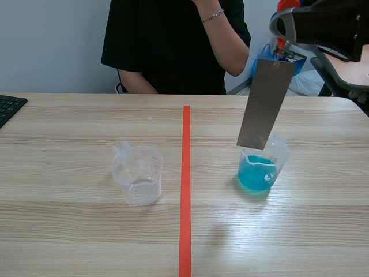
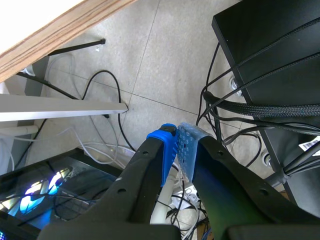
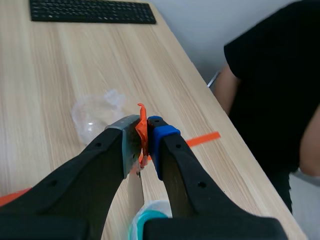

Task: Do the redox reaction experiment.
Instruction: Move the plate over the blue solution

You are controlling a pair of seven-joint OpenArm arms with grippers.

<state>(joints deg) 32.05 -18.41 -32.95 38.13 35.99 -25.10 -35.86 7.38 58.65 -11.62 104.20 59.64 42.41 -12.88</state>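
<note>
Right gripper pinching metal strip top, strip hanging over blue beaker

The left gripper and right gripper have 2 thick black fingers each, 1 pad blue.

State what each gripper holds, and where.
Right gripper grips the flat grey metal strip by its orange-taped top end; left gripper holds nothing.

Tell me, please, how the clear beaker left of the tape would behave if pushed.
The clear beaker looks thin-walled and nearly empty, so it is probably light and apt to slide or tip. Its smooth plastic walls likely flex and may slip when squeezed.
</note>
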